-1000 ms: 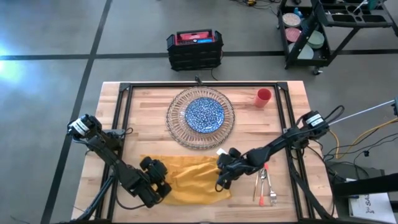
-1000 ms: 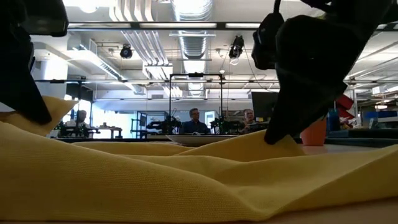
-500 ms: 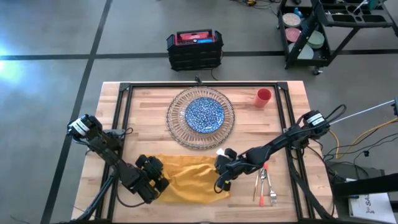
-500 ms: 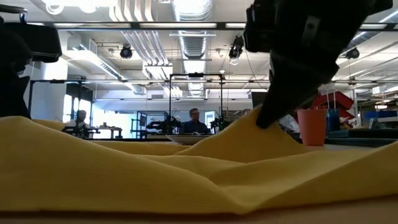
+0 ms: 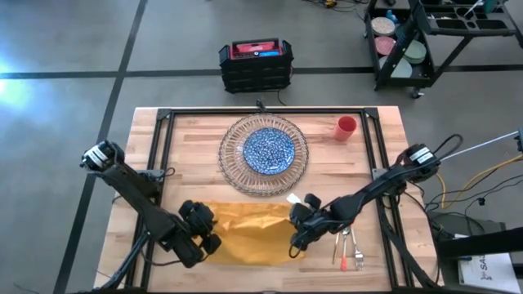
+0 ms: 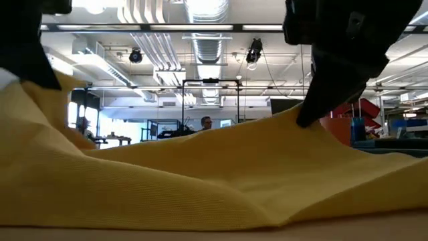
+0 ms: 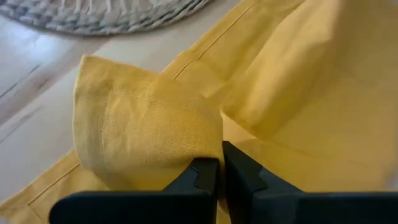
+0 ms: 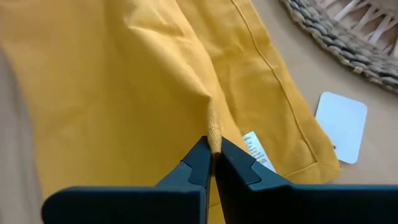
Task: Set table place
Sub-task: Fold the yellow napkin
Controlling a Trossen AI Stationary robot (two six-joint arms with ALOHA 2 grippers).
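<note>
Hands (both pinching) at napkin edges

1. I am reaching my left arm from the table's left edge toward the near middle, with my left gripper low over the near-left part of the table.
2. I am pinching yellow cloth between my left fingers, closed tight.
3. I am stretching my right arm in from the right edge, my right gripper clamping a fold of the same cloth.
</note>
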